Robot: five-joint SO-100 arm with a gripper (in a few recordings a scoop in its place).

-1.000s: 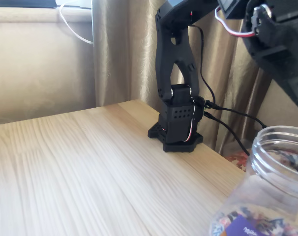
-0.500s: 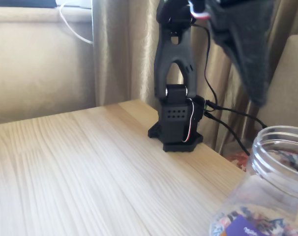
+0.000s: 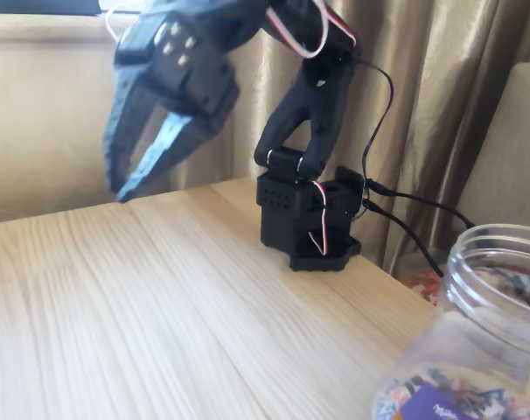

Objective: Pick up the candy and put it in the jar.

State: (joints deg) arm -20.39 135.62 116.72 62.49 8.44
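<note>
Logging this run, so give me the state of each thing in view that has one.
gripper: blurred, raised above the table, fingertips pointing down, holding nothing visible; open or shut unclear.
jar: upright, lid off, mouth open, colourful sweets inside.
table: bare wood where visible.

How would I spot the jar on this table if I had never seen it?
Start at the pale wooden table and follow it to the bottom right corner of the fixed view, away from the black robot arm base. There stands the jar: clear plastic, a wide ribbed mouth, colourful sweets showing through its wall and a purple label low down.
</note>
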